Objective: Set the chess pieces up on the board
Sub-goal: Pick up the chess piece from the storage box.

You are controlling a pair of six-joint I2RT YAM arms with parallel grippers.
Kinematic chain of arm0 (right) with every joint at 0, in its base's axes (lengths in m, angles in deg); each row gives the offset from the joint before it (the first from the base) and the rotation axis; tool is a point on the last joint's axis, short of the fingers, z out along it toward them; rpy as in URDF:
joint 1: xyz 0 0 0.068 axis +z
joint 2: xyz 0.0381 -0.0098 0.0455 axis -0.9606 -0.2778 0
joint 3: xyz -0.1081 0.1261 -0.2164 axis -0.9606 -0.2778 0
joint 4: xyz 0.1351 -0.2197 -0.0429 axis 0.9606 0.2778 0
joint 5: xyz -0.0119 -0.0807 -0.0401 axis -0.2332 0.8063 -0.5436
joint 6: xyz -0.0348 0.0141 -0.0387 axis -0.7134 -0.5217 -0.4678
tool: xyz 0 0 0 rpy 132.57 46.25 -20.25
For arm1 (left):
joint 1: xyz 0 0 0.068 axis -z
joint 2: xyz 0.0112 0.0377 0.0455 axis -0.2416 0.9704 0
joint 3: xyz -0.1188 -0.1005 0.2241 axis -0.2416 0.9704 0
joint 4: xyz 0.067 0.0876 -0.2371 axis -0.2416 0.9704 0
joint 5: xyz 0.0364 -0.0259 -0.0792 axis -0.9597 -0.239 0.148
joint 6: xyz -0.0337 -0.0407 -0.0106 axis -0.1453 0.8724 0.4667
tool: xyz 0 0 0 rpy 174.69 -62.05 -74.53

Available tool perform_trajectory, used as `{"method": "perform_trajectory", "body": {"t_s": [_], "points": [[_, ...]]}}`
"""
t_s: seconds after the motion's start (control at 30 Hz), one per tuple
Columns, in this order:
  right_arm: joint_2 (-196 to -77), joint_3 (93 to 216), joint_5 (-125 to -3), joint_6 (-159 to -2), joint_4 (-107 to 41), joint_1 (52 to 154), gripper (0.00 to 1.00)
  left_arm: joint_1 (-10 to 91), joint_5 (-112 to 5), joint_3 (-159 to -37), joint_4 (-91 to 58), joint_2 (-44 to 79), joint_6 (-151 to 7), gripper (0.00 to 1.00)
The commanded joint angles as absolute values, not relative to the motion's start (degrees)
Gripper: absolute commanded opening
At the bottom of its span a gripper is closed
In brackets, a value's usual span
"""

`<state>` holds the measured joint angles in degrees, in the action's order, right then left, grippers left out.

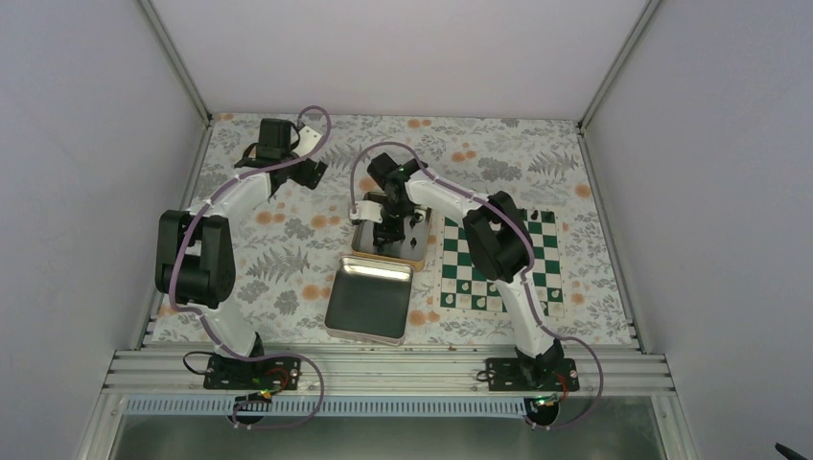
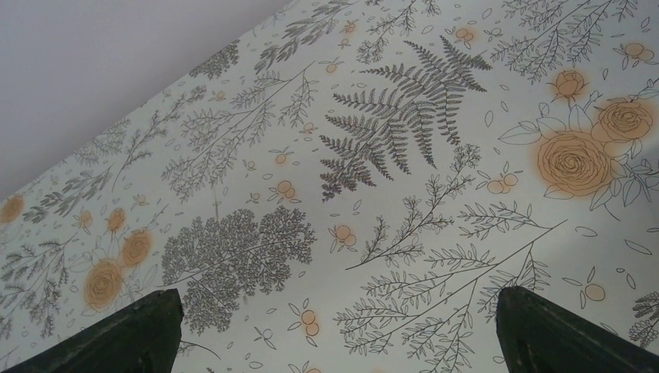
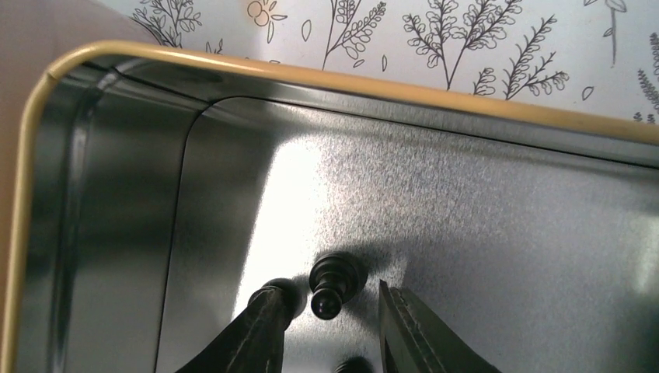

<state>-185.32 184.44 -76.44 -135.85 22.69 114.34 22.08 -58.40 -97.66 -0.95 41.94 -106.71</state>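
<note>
**Jaws half-parted around a black chess piece (image 3: 334, 280) in the far tin (image 3: 326, 78)**

The right gripper (image 3: 334, 295) reaches down into the far tin. Its two dark fingers (image 3: 260, 334) stand partly apart with the black chess piece between them. The piece rests on the shiny metal floor, its rounded end turned toward the wrist camera. It sits very close to the finger on the left of that view, and whether the two touch cannot be told. A thin strip of metal shows between the piece and the other finger, so the jaws are not clamped on it. The edge of a second dark piece (image 3: 353, 365) shows at the bottom of the same view, below the first.

Seen from above, the far tin lies just left of the board (image 1: 472, 286), close to its left border. The right arm stretches from its base over the board's middle to reach the tin. The board lies flat on the right side of the table, and small white pieces stand on its near rows. The near tin (image 1: 369, 305) lies just near of the far tin, slightly turned, its far edge against it.

The left gripper (image 2: 342, 342) hangs at the far left, well apart from both tins. Its jaws are spread wide, with the floral cloth (image 2: 388, 194) showing across the gap.
</note>
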Motion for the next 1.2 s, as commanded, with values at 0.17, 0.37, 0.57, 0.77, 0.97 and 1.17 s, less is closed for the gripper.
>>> {"method": "perform_trajectory", "body": {"t_s": [0.17, 0.37, 0.57, 0.77, 0.97, 1.17], "points": [[-187.26, 186.13, -77.98, -137.14, 22.33, 114.91, 0.32, 21.81, -58.59, -97.17, -2.28, 42.29, -107.0, 1.0], [-187.53, 186.92, -78.36, -136.97, 21.57, 114.87, 0.26, 21.64, -58.68, -97.08, -2.25, 42.22, -106.99, 1.0], [-188.13, 187.46, -78.08, -137.07, 22.47, 114.99, 0.18, 21.37, -58.58, -96.8, -2.37, 42.08, -106.99, 1.0], [-188.03, 187.43, -77.85, -137.06, 22.42, 115.0, 0.08, 21.28, -58.39, -96.96, -2.33, 42.17, -107.0, 1.0], [-185.99, 187.28, -77.83, -136.41, 21.42, 114.83, 0.04, 21.19, -58.5, -97.02, -2.32, 42.19, -106.87, 1.0], [-183.63, 187.79, -76.53, -136.02, 21.26, 114.29, 0.04, 21.19, -58.68, -97.19, -2.25, 42.19, -106.91, 1.0]]}}
